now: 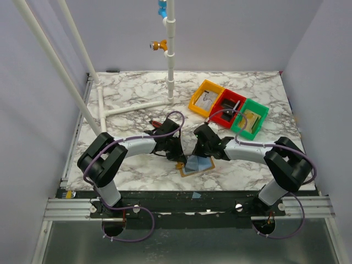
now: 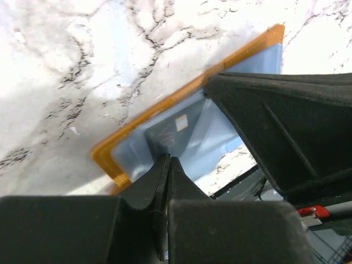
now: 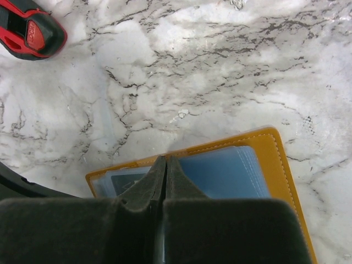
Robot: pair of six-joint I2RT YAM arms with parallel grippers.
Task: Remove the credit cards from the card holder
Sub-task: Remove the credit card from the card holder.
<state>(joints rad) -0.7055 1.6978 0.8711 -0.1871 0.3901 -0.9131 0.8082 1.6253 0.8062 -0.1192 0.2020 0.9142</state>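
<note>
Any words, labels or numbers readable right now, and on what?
No text reads clearly.
On the card in the holder: pale lettering, too blurred to read.
On the red tool: raised marking, too blurred to read.

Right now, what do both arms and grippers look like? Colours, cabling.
The two match. The left arm and right arm have white link tubes between chunky black joint housings. A purple cable loops along each. The left gripper and right gripper have matte black fingers tapering to thin wedge tips.
</note>
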